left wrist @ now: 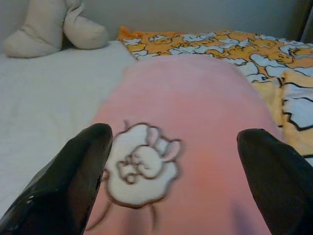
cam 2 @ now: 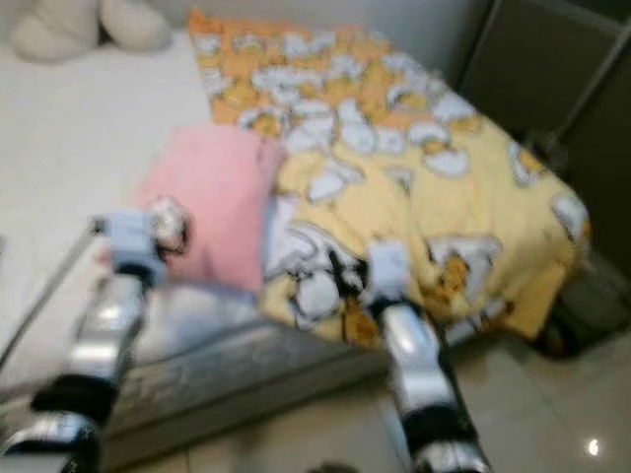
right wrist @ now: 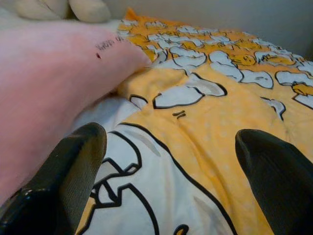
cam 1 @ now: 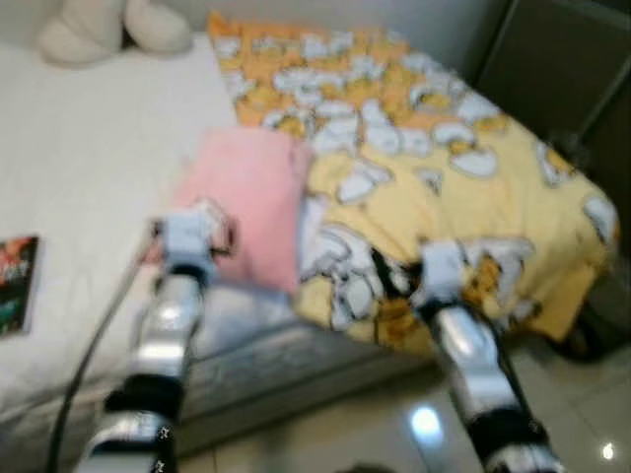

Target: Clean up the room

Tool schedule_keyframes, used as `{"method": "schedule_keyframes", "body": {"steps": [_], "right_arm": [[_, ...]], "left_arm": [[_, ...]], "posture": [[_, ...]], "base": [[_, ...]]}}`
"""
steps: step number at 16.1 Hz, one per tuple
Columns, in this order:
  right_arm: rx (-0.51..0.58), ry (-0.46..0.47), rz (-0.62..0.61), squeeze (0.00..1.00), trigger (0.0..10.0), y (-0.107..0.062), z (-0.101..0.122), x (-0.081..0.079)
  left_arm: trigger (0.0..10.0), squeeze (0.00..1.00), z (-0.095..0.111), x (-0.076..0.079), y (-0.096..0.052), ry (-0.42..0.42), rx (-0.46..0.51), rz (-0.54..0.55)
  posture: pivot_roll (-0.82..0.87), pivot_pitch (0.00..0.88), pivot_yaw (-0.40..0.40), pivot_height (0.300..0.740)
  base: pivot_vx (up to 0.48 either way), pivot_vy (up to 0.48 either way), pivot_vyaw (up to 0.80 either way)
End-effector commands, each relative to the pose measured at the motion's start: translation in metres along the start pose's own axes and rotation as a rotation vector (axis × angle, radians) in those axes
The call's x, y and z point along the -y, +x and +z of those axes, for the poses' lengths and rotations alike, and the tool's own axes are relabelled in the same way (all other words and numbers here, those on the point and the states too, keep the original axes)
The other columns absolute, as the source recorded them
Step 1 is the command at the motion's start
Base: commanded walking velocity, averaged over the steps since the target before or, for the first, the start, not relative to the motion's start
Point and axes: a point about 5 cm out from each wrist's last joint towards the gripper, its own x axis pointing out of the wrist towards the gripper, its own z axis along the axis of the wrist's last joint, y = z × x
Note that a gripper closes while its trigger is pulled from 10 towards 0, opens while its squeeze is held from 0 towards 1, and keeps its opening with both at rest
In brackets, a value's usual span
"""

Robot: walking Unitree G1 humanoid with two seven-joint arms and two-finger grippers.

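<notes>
A pink pillow [cam 1: 251, 192] with a white cartoon print [left wrist: 142, 169] lies on the bed beside a yellow and orange cartoon blanket [cam 1: 434, 168]. My left gripper [left wrist: 173, 181] hovers open over the pillow's near end, one finger on each side of the print. My right gripper [right wrist: 171, 181] is open just above the blanket's near edge, with the pink pillow [right wrist: 54, 88] beside it. In the head views both silver arms reach to the bed's front edge, the left wrist [cam 1: 192, 236] at the pillow, the right wrist [cam 1: 444, 271] on the blanket.
The white mattress [cam 1: 89, 177] spreads to the left, with a cream plush toy [cam 1: 113, 25] at the far end and a dark book [cam 1: 15, 281] at the left edge. A dark cabinet [cam 1: 562, 69] stands at the right. Glossy tiled floor [cam 1: 394, 429] lies below.
</notes>
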Motion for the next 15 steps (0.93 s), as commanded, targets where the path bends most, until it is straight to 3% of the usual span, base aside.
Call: {"method": "schedule_keyframes", "body": {"steps": [1,8,11,13,15], "right_arm": [[0.038,-0.011,0.012,0.00,10.0,0.005,0.009,-0.003],[0.035,-0.029,0.036,0.00,10.0,0.008,0.011,-0.003],[0.030,-0.026,0.038,0.00,10.0,0.008,0.011,-0.004],[0.043,-0.023,0.038,0.00,10.0,0.008,0.012,-0.004],[0.050,0.061,0.038,0.00,10.0,0.015,0.020,-0.003]], "left_arm": [[10.0,0.00,0.003,-0.011,0.001,0.017,0.007,0.039],[10.0,0.00,-0.001,-0.011,-0.001,0.031,-0.005,0.053],[10.0,0.00,0.001,-0.011,0.001,0.028,-0.002,0.057],[10.0,0.00,0.010,-0.026,0.008,0.042,0.006,0.140],[10.0,0.00,0.035,-0.042,0.018,0.040,0.080,0.165]], "posture": [[-0.02,0.004,-0.030,0.740],[-0.01,0.011,-0.048,0.740],[-0.01,0.013,-0.048,0.740],[-0.01,0.013,-0.048,0.740],[-0.02,0.018,-0.043,0.740]], "base": [[0.480,0.000,0.00],[0.480,0.000,0.00],[0.480,0.000,-0.76],[0.000,0.000,0.00],[0.000,0.000,0.00]]}}
